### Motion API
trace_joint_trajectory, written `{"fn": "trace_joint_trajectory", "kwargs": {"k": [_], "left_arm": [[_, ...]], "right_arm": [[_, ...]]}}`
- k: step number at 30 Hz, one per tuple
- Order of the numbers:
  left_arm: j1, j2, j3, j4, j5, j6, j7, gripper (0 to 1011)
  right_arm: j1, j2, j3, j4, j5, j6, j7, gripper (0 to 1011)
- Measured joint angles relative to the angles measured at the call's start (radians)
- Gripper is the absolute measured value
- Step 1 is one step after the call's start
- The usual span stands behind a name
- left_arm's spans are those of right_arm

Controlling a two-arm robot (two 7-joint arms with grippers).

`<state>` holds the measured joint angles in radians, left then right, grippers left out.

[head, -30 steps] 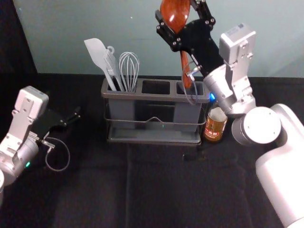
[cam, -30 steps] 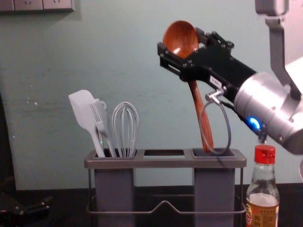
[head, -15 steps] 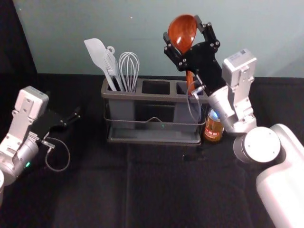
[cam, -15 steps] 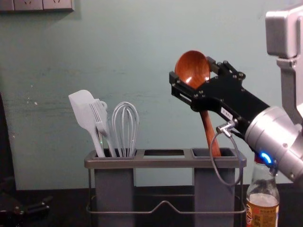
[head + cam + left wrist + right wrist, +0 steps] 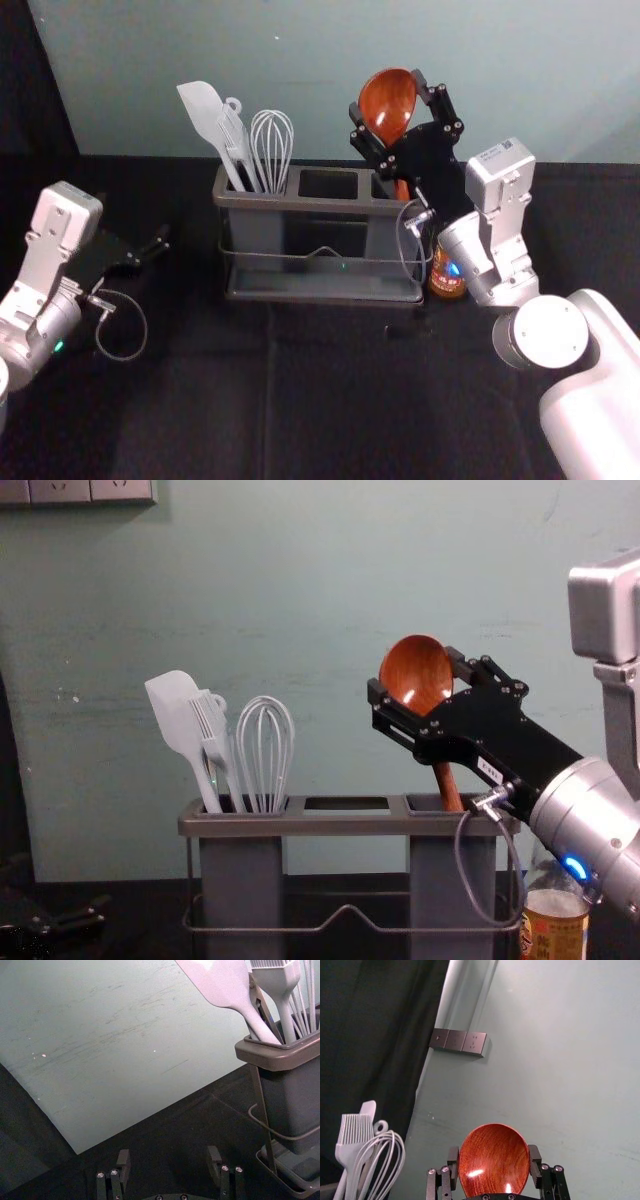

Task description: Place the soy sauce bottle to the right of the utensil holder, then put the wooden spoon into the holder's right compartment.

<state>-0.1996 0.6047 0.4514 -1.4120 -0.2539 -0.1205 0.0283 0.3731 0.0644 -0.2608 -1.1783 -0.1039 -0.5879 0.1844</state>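
And the right pincer (image 5: 387,90) has the wooden spoon (image 5: 388,102) by its bowl, one finger against each side, parted just as wide as the bowl and no wider. Bowl on top, hollow turned towards the robot, handle running steeply down; the long axis is close to upright, leaning so the bowl sits a little left of the handle's lower end. That lower end is inside the right compartment (image 5: 381,186) of the utensil holder (image 5: 300,204), its tip hidden behind the front rim, while the bowl is well above the opening.

Just right of the holder, there's the soy sauce bottle (image 5: 447,279), upright on the worktop (image 5: 200,390), its neck and cap covered by the right arm. Over in the left compartment, a white spatula (image 5: 203,107), a brush (image 5: 236,138) and a whisk (image 5: 272,138) stand with their heads up, their lower ends out of sight inside. Farther left, well apart from the holder, the left pincer (image 5: 138,225) is parked low over the worktop, dark against dark in the head view; its wrist view has the fingers spread wide, released, touching nothing.
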Motion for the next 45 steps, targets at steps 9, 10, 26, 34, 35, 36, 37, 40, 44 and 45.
{"fn": "trace_joint_trajectory", "kwargs": {"k": [9,10,26,34,35,36,37,40,44,45], "left_arm": [[0.000,0.000,0.000,0.000,0.000,0.000,0.000,1005],[0.000,0.000,0.000,0.000,0.000,0.000,0.000,1005],[0.000,0.000,0.000,0.000,0.000,0.000,0.000,1005],[0.000,0.000,0.000,0.000,0.000,0.000,0.000,1005],[0.000,0.000,0.000,0.000,0.000,0.000,0.000,1005],[0.000,0.000,0.000,0.000,0.000,0.000,0.000,1005],[0.000,0.000,0.000,0.000,0.000,0.000,0.000,1005],[0.000,0.000,0.000,0.000,0.000,0.000,0.000,1005],[0.000,0.000,0.000,0.000,0.000,0.000,0.000,1005],[0.000,0.000,0.000,0.000,0.000,0.000,0.000,1005]], "right_arm": [[-0.016,-0.007,0.008,0.004,0.000,-0.003,0.000,854],[-0.016,-0.007,0.008,0.004,0.000,-0.003,0.000,865],[-0.063,-0.011,0.036,-0.162,0.015,0.052,-0.016,1002],[-0.183,0.036,0.055,-0.334,0.016,0.195,-0.018,1002],[-0.191,0.042,0.057,-0.345,0.018,0.206,-0.016,1002],[-0.212,0.056,0.062,-0.381,0.026,0.233,-0.008,1002],[-0.223,0.064,0.064,-0.399,0.030,0.246,-0.004,1002],[-0.264,0.095,0.080,-0.461,0.042,0.283,0.006,1002],[-0.301,0.123,0.117,-0.508,0.054,0.298,-0.003,1003],[-0.307,0.127,0.126,-0.514,0.057,0.300,-0.006,1002]]}}
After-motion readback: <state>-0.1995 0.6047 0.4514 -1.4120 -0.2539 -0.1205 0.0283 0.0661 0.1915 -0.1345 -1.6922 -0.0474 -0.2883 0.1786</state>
